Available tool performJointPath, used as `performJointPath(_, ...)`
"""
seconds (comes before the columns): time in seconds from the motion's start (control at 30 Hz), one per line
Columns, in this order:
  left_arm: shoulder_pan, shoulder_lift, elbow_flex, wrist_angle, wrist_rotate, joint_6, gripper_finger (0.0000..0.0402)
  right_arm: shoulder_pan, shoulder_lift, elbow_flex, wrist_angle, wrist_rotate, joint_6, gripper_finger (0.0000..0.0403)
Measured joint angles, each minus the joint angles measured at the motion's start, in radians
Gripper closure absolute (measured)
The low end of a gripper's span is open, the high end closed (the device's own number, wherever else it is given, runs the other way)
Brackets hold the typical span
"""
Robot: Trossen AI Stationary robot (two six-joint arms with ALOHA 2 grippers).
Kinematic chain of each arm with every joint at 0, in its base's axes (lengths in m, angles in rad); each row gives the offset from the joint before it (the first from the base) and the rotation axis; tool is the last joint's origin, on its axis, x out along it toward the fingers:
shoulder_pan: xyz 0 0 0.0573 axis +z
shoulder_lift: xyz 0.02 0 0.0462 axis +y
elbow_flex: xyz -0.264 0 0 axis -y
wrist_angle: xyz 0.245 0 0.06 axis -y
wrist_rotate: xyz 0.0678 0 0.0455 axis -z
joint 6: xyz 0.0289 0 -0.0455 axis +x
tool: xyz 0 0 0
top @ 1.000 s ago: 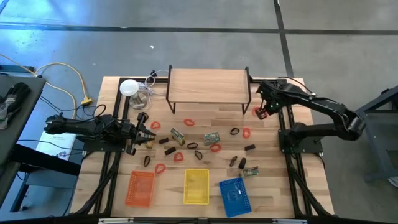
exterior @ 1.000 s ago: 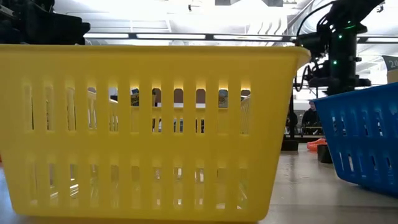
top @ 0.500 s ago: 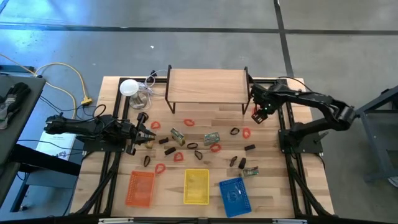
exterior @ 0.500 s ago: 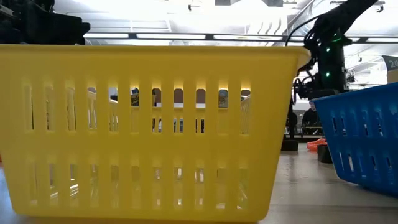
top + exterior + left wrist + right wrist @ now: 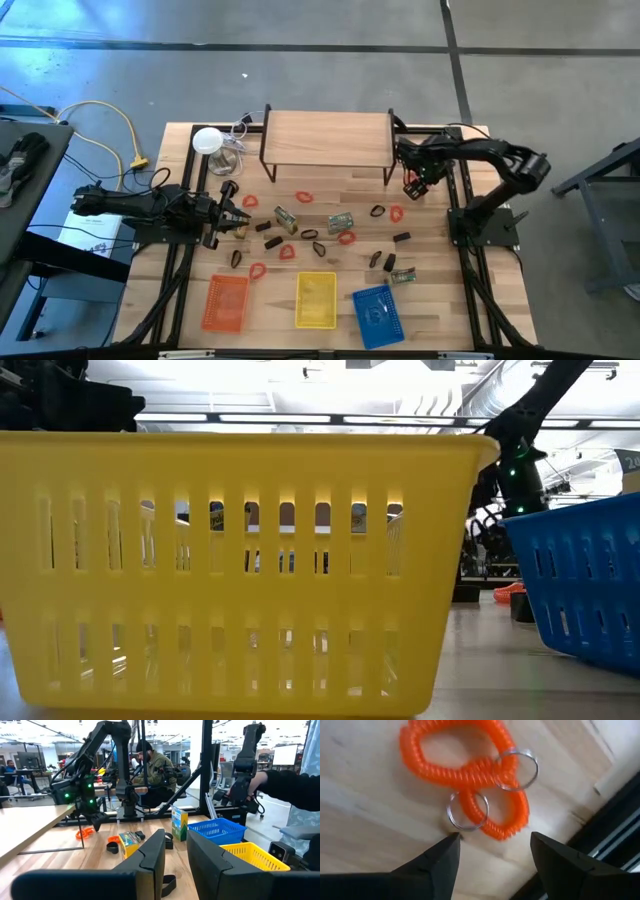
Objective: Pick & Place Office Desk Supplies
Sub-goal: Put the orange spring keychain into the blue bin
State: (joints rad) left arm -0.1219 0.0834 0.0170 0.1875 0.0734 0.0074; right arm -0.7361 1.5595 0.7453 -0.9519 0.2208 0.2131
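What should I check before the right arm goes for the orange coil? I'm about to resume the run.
1. Right claw open: ok.
2. Orange coil wrist band lying free on the table, ahead of the claw: ok.
3. Coil's two metal rings clear of the fingers: ok.
4. Shelf leg close beside the right claw: not ok.
5. Left claw waiting at the table's left: ok.
6. Target basket for the coil: cannot tell.

Wooden riser blocks rear; scattered supplies crowd centre.
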Motion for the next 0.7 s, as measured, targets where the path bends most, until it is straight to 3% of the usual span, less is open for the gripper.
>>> performJointPath(0.2, 0.0, 0.0, 0.0, 0.0, 0.0, 0.004, 0.0325, 0.01, 0.004, 0.004, 0.036, 0.075, 0.005, 0.0172)
performJointPath(0.33, 0.005, 0.0, 0.0, 0.0, 0.0, 0.004, 0.0325, 0.011, 0.005, 0.004, 0.141, 0.01, -0.061, 0.0172)
performJointPath(0.7, 0.01, 0.0, 0.0, 0.0, 0.0, 0.003, 0.0325, -0.042, 0.0, -0.01, 0.214, -0.043, -0.1, 0.0172)
